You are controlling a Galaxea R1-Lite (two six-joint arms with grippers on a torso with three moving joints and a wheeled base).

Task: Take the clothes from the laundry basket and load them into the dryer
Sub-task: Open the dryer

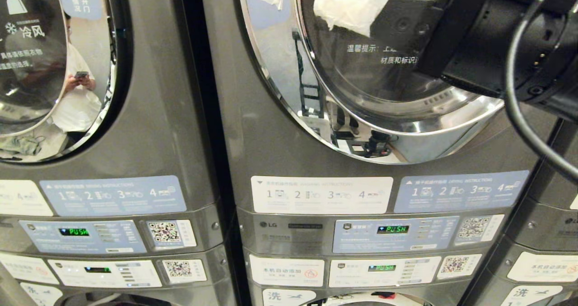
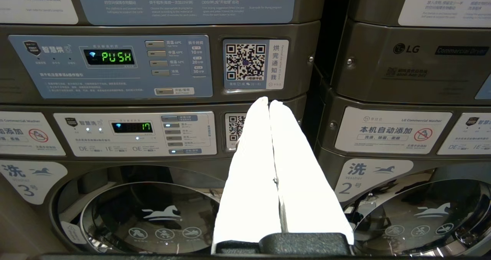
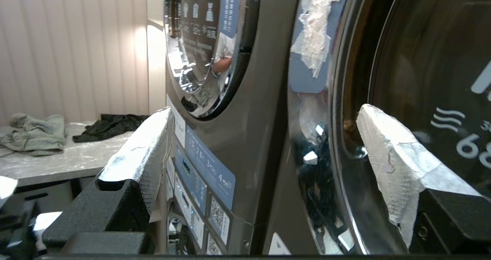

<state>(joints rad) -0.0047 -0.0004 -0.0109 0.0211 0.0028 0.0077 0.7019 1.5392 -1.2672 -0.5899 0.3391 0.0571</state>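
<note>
Right arm point(image 1: 501, 39): black housing, matte blocky wrist section, small screws and ports on round joint casing, thick black cable point(image 1: 519, 112) looped alongside. Right gripper point(image 3: 264, 145): black finger bases, fingers point(image 3: 391, 168) wrapped in white tape, textured pad. Left gripper point(image 2: 269, 102): white-taped tapered fingers, black base.

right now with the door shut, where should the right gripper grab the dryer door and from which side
Probably the chrome ring of the dryer door, at its left edge, coming from the right, pointing left along the front. The ring bulges out from the grey front there, and the open right gripper straddles it. No handle or hinge shows, so the opening side is unconfirmed.
</note>
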